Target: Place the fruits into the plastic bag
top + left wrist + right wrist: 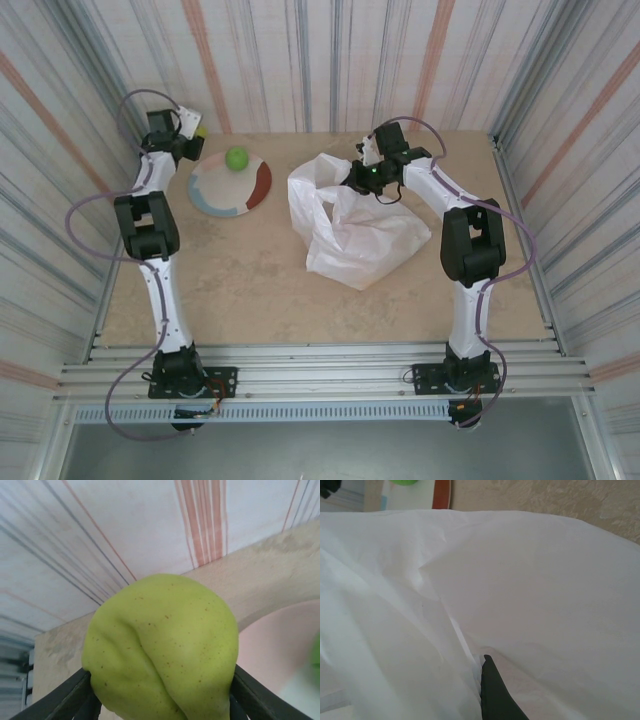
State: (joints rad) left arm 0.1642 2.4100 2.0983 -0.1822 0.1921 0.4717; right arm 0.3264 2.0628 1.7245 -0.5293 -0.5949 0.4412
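Orientation: clock positions are read on the overhead view, with 12 o'clock at the far wall.
Left fingers (70, 697): part-way open, one against each flank of the yellow-green fruit (165, 650); this is taken to be a grip.
Yellow-green fruit: at 10 o'clock on the desk (250, 280), just past the far-left rim of the plate (215, 195), near the wall (300, 60). Whether it is clear of the desk cannot be told.
Green fruit (237, 158): rests on the plate toward its 12 o'clock edge, untouched.
Right fingers (495, 690): shut, with bag film gathered about them; judged to be pinching the rim.
Plastic bag (360, 235): lies from desk centre toward 2 o'clock, its rim raised at its 12 o'clock side where the right arm meets it.
Step in hand: pick-up of one fruit while the other arm holds the bag up, by judgement.
Next move: carry the fruit toward 3 o'clock, high enough to pass the plate and green fruit. Release should come once the fruit is inside the rim, because the limp film needs the mouth held open.
Overhead view adds: the layout of both arms and the gap between plate and bag.
Left wrist view adds: finger contact, plus the fruit's speckled, creased skin.
Right wrist view adds: the film's folds up close, with the plate rim and green fruit at its 11 o'clock corner.
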